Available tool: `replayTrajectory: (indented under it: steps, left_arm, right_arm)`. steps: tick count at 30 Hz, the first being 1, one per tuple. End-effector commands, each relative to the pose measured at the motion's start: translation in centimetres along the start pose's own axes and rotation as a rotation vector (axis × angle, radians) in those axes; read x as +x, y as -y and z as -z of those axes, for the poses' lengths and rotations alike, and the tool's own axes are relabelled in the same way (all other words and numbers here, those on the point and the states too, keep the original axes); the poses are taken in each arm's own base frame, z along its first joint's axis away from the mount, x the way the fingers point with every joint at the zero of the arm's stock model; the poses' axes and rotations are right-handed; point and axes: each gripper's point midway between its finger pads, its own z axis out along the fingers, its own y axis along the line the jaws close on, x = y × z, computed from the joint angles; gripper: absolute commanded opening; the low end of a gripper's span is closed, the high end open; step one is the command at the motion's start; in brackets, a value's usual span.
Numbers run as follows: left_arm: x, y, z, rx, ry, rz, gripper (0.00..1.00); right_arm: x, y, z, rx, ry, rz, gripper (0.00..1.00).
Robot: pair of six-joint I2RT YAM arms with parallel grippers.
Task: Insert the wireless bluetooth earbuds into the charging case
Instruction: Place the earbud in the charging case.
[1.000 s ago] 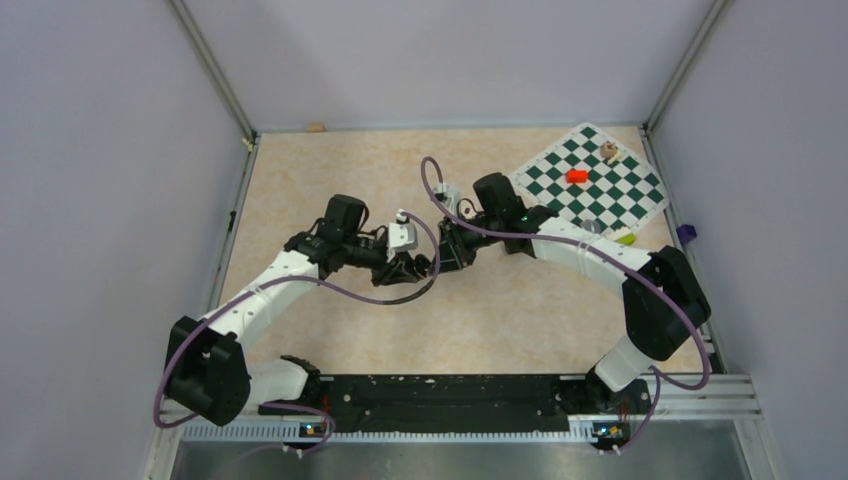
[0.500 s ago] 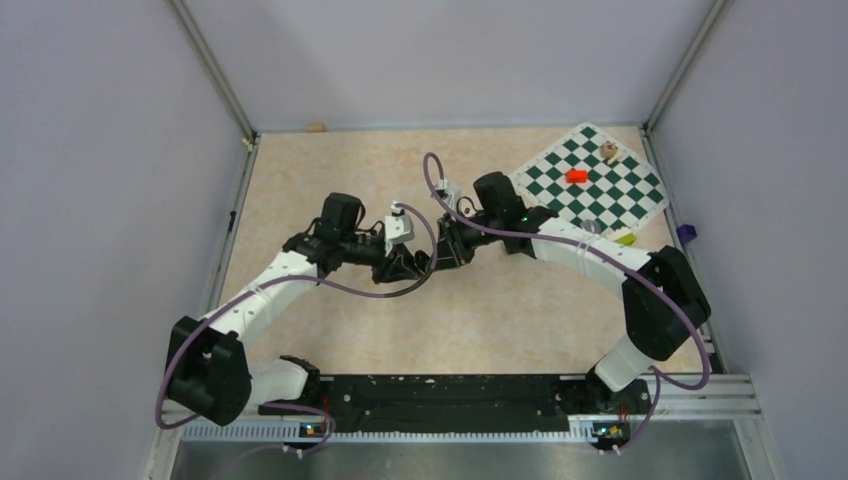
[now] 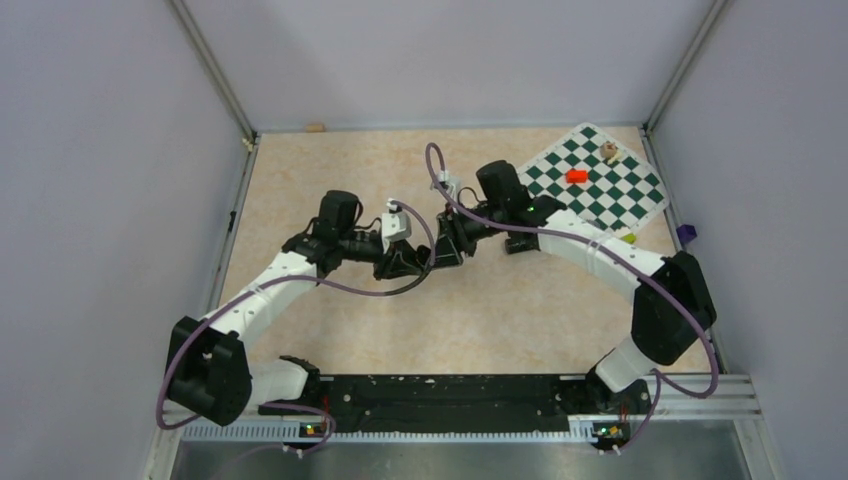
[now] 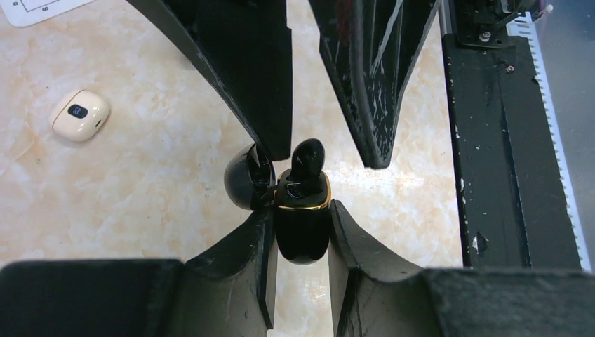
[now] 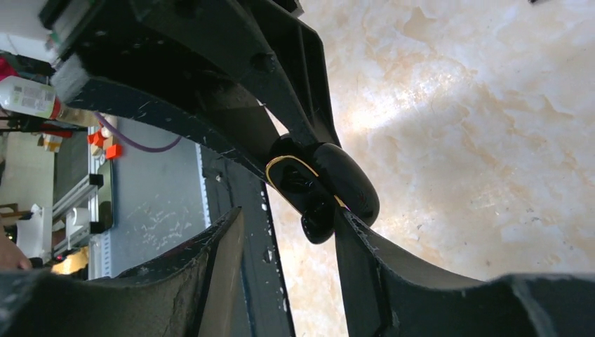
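Charging case ×1 (lid open), clamped in left claw | earbud ×1 protruding from it | right claw parted, empty | cream pod ×1 | marbled counter, lilac walls

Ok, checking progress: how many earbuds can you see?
1: the earbud poking out of the open charging case in the left hand; the other may be hidden inside.

White-black arms, looping purple cables
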Motion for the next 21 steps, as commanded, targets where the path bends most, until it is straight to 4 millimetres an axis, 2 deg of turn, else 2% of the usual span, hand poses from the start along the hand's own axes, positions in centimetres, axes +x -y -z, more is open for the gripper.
replayTrajectory:
  steps: [1,10,16,21]
  left_arm:
    - [-1.5,0.8,0.3,0.036,0.067,-0.035,0.00]
    - [-3.8,1.2,1.6,0.027,0.114,-0.072,0.00]
    - [-7.2,1.1,3.2,-0.008,0.137,-0.136,0.00]
    - [-9.0,1.2,4.2,-0.021,0.115,-0.173,0.00]
  right_arm:
    - [-3.2,-2.5,2.9,-0.035,0.069,0.126,0.52]
    - [-2.4,-3.2,5.3,-0.002,0.032,0.243,0.54]
    - [-4.9,-3.5,8.4,0.070,0.098,0.388,0.56]
    - [-6.9,-3.3,10.0,0.151,0.137,0.577,0.68]
